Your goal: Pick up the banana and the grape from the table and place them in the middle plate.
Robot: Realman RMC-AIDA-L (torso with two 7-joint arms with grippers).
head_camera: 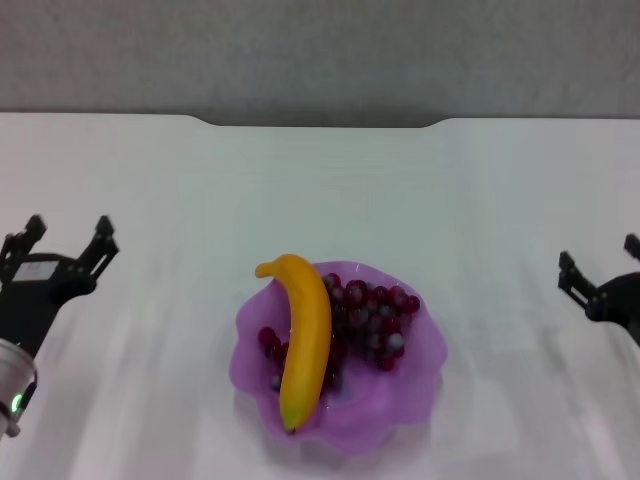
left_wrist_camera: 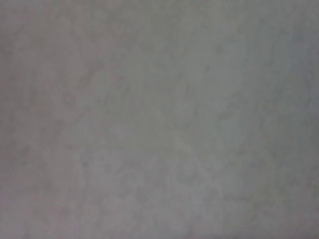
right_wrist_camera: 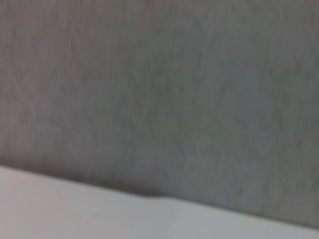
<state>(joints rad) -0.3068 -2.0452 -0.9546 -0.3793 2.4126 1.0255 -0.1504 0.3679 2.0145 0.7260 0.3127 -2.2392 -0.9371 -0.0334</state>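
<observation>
head view first, working from our own side outward: the middle plate (head_camera: 425, 345) sits nearest us on the white desk (head_camera: 150, 190), its wavy lilac rim touching nothing else. inside it the banana (head_camera: 305, 340) lies lengthwise, one end at the near rim and the other up over the far rim, resting partly on the grape (head_camera: 375, 320), which fills the middle and right of the dish.

a little farther out, our left gripper (head_camera: 65, 243) hovers over bare desk well to the left of the plate, fingers spread apart and holding nothing. our right gripper (head_camera: 598, 265) is at the right edge, also well apart from the plate; its two prongs stand apart and empty.

farthest, the desk's notched edge meets a grey wall. the wrist views show only blurred grey surface, and the right one a strip of desk edge.

we judge both fruits placed. the risk now is the banana: propped on the grapes and overhanging the rim, it could roll out if an arm brushes the plate.
</observation>
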